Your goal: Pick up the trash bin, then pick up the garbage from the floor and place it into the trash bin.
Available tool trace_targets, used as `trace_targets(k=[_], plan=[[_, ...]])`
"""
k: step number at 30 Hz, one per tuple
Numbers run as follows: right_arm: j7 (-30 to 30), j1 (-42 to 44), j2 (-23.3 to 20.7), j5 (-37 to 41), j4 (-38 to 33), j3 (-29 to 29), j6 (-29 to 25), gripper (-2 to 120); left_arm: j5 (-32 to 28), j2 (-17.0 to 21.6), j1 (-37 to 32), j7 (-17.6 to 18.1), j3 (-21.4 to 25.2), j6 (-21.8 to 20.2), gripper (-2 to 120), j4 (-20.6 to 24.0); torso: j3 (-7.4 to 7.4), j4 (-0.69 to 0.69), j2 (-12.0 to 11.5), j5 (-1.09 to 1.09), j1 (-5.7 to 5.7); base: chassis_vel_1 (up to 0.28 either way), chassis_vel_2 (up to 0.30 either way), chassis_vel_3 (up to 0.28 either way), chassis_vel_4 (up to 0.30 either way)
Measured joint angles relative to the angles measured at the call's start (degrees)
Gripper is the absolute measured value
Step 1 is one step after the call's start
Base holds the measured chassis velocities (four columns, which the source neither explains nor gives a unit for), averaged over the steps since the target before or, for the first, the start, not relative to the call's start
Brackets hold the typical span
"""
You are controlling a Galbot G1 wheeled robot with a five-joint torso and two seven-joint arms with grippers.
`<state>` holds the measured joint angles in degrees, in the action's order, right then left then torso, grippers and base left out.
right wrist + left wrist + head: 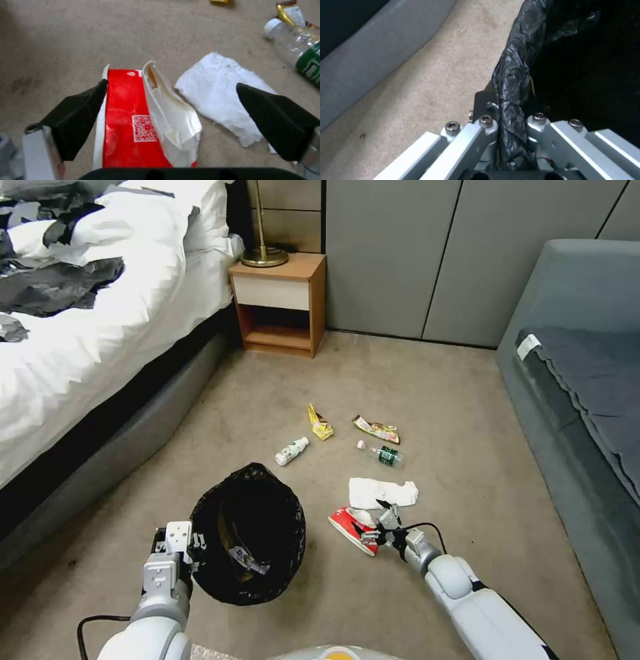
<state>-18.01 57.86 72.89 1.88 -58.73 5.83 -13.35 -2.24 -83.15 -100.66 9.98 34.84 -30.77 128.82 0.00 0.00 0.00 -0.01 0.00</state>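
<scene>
My left tool holds the bin by its bagged rim. My right tool, spread wide, straddles the red carton; best to close squarely, clear of the tissue

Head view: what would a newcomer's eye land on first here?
Probably the trash bin, its black bag gaping, held at the rim by the left hand near the bed. Next, the right hand, open over the red-and-white carton on the carpet, with the white tissue just beyond and bottles and wrappers scattered farther off.
</scene>
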Motion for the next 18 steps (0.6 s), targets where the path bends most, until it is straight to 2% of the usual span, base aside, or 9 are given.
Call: trace_targets(k=[3, 11, 18], plan=[[-0.05, -1.04, 1.46, -1.14, 3.65, 0.08, -1.11, 92, -0.01, 0.02, -0.02, 0.0, 0.09, 0.04, 3, 0.0, 0.0, 0.0, 0.0, 0.0, 0.0, 0.0, 0.0, 0.0, 0.0], [-0.05, -1.08, 2.2, -1.54, 5.79, 0.34, -2.25, 81, -0.08, 0.08, 0.12, -0.01, 0.2, 0.12, 3, -0.01, 0.0, 0.0, 0.0, 0.01, 0.0, 0.0, 0.0, 0.0, 0.0], [0.35, -0.93, 2.01, -0.84, 5.72, 0.59, -2.33, 54, -0.09, 0.06, 0.38, -0.03, -0.02, 0.14, 3, -0.17, 0.0, 0.0, 0.0, 0.01, 0.0, 0.0, 0.0, 0.0, 0.0]])
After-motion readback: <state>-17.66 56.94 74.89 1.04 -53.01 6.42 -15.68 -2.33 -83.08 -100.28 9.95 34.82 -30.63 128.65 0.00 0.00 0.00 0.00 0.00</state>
